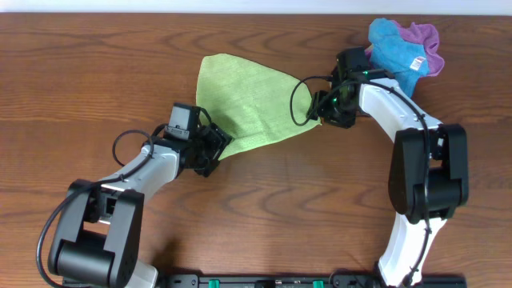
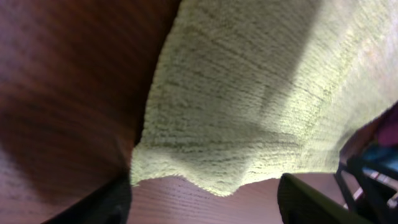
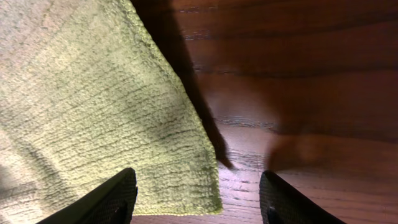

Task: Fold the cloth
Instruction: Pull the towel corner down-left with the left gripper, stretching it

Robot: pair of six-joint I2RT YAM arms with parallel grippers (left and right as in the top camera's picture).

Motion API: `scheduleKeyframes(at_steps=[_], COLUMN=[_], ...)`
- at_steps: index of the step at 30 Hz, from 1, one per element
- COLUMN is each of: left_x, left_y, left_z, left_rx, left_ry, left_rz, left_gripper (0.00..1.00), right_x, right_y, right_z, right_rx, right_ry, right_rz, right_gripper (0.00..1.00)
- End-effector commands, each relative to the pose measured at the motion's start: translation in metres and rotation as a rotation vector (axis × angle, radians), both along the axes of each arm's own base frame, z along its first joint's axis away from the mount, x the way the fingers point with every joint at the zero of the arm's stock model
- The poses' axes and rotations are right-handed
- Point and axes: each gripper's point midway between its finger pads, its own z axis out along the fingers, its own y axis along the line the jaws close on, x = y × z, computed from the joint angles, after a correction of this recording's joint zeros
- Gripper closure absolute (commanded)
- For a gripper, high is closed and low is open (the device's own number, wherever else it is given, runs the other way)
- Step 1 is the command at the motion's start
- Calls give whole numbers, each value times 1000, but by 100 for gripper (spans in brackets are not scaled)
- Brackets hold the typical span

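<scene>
Both stand partly open, gripping nothing: left end effector (image 1: pixel 214 150) at the 7 o'clock corner of the cloth (image 1: pixel 244 100), right end effector (image 1: pixel 318 114) at its 4 o'clock corner, spread on the worktop (image 1: pixel 96 72).

Nothing legible; the white tag (image 1: pixel 417 64) is too small
</scene>
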Motion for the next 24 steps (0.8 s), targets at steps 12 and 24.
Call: scheduleKeyframes(at_steps=[12, 24], left_x=[6, 7], left_y=[19, 20], left_z=[-12, -12], left_rx=[109, 135], left_ry=[-12, -44], left_rz=[91, 43], left_gripper=[87, 74], right_x=[-2, -6], right_y=[27, 30], right_z=[-7, -19], right_rx=[26, 23], right_ry=[0, 29], right_rz=[34, 42], right_gripper=[37, 36])
